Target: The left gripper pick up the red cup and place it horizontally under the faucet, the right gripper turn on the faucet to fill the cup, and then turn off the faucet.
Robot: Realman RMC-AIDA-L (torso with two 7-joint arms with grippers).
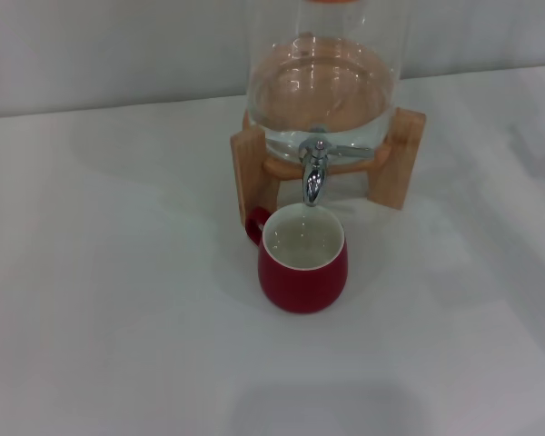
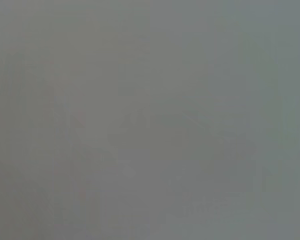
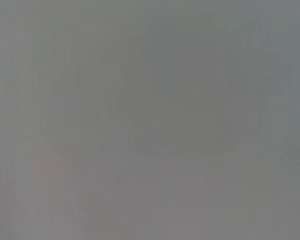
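Cup (image 1: 303, 263) upright under faucet (image 1: 314, 173), holding water; both tools unseen, grip unknowable; careless approach risks spill.

Head camera: high, facing forward and down over white table (image 1: 118, 318). Glass water jar (image 1: 327, 82) on wooden stand (image 1: 404, 154) at far centre, top cropped by frame edge; faucet (image 1: 314, 173) faces camera, red cup (image 1: 303, 259) upright just below spout, mid-frame. Left wrist camera: close on plain grey-white surface, featureless, facing direction unclear. Right wrist camera: same blank pale surface, tiny orange-brown sliver at one frame edge, unidentifiable. No clear overlap between wrist views and head view.
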